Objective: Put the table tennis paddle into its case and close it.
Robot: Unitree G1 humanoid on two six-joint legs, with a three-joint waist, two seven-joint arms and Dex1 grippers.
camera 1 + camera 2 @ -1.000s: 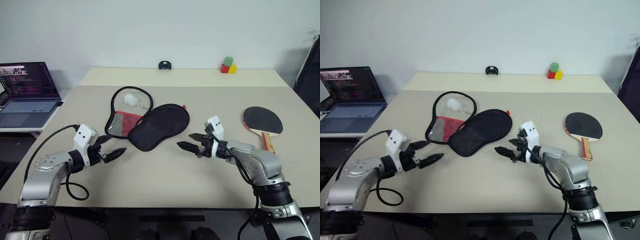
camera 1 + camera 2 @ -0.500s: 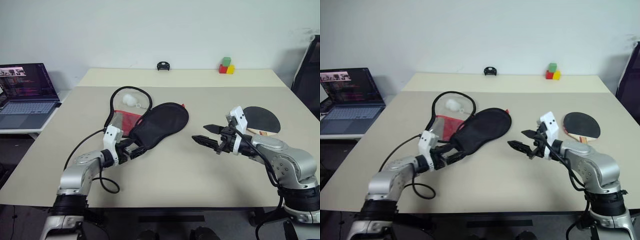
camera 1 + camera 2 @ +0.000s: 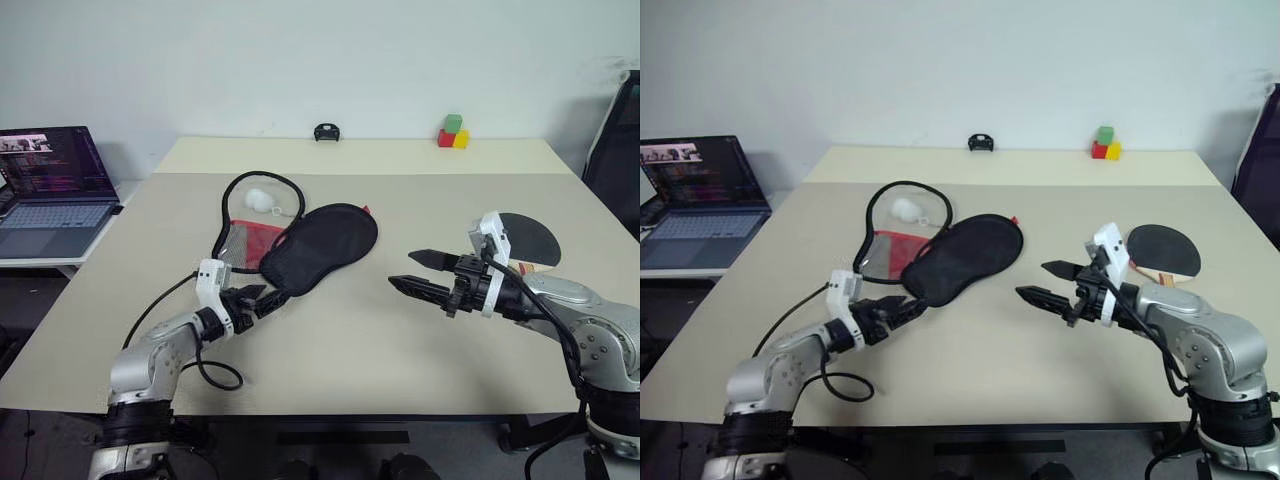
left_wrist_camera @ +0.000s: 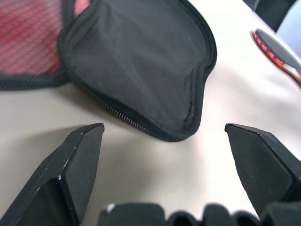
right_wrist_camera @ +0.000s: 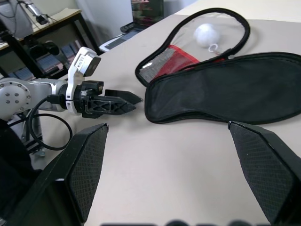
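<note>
The case (image 3: 318,248) lies unzipped mid-table, its black flap spread flat beside a red mesh panel (image 3: 248,243) and a black zip loop. My left gripper (image 3: 268,296) hovers low just short of the flap's near end, open with nothing between the fingers; in the left wrist view the flap's edge (image 4: 155,94) sits just beyond the left gripper (image 4: 164,127). The table tennis paddle (image 3: 530,236) rests at the right, its handle partly hidden behind my right arm. My right gripper (image 3: 403,270) is open and empty, raised above the table between case and paddle, pointing left.
A white ball (image 3: 262,199) lies inside the zip loop. An open laptop (image 3: 55,185) sits on a side table at the left. Red, green and yellow blocks (image 3: 452,133) and a small black object (image 3: 326,131) stand at the table's far edge. A dark chair (image 3: 615,150) stands at the right.
My left gripper has rolled and moved right, up to the case's near end. My right gripper has risen and drawn back to the right, toward the paddle. Both stay open.
</note>
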